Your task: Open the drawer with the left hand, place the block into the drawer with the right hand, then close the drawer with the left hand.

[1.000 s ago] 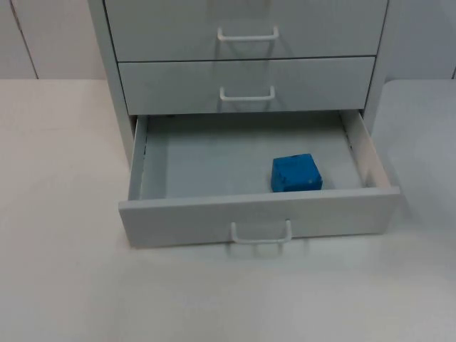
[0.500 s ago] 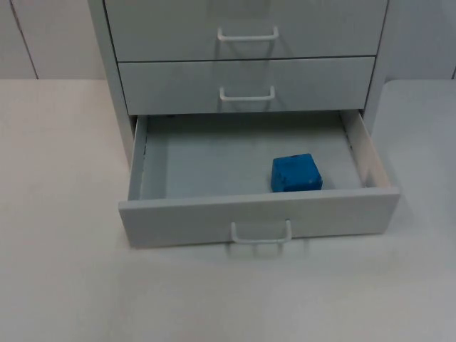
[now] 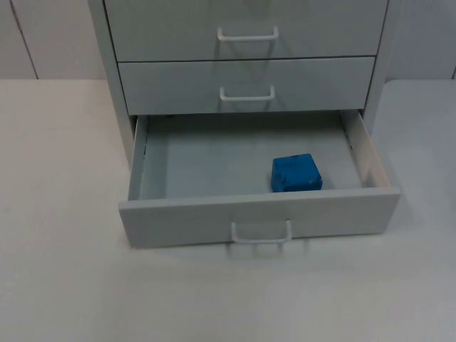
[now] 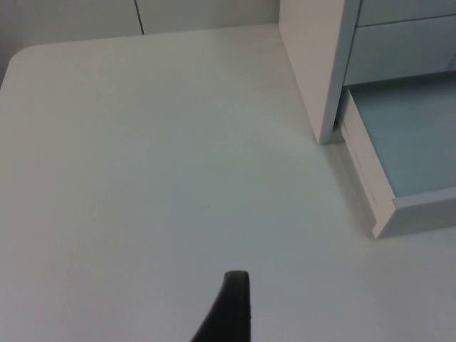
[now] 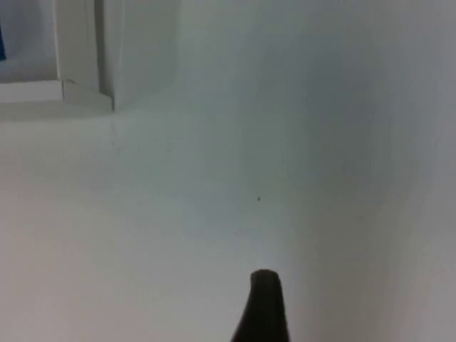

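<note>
The bottom drawer (image 3: 260, 214) of the grey cabinet stands pulled out, its white handle (image 3: 261, 234) facing the table's front. A blue block (image 3: 296, 173) lies on the drawer floor, right of the middle and close to the front panel. My left gripper (image 4: 229, 306) hangs over bare table to the left of the cabinet, well away from the drawer's left front corner (image 4: 388, 214). My right gripper (image 5: 262, 306) is above the table to the right of the cabinet, apart from the drawer's right corner (image 5: 64, 89). Neither gripper touches anything.
Two upper drawers (image 3: 246, 82) of the cabinet are shut, each with a white handle (image 3: 247, 33). The white table top (image 3: 64, 285) spreads on both sides and in front of the open drawer. The grey partition wall (image 4: 71, 14) rises behind.
</note>
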`<state>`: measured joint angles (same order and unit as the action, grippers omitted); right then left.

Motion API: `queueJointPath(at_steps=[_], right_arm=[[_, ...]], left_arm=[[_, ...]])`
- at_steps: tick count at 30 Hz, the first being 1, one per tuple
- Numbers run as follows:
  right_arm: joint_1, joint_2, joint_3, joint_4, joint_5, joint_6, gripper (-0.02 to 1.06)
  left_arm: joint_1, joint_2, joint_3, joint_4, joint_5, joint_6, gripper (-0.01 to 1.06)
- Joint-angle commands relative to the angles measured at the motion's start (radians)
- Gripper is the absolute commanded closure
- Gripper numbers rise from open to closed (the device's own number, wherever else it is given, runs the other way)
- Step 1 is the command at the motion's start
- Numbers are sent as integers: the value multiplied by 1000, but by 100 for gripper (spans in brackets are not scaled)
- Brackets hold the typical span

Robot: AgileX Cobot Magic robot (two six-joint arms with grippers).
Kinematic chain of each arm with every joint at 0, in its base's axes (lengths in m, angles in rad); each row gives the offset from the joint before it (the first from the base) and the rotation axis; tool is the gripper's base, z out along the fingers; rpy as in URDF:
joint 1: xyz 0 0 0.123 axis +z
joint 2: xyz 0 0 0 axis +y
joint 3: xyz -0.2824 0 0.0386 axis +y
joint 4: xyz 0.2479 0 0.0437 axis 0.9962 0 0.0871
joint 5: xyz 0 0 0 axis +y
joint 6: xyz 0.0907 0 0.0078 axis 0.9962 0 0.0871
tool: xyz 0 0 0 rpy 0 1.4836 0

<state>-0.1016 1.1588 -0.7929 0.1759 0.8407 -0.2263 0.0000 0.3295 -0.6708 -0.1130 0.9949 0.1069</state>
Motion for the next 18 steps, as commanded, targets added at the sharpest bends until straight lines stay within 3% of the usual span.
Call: queueJointPath(at_steps=[1, 11, 18], right_arm=[[-4, -38, 5, -17, -7, -11, 43], [-4, -70, 5, -13, 30, -11, 43], [-2, -70, 5, -20, 37, -11, 39]], left_arm=[[3, -4, 3, -34, -5, 2, 22], [3, 31, 3, -85, -5, 52, 22], [3, 154, 3, -153, -7, 189, 23]])
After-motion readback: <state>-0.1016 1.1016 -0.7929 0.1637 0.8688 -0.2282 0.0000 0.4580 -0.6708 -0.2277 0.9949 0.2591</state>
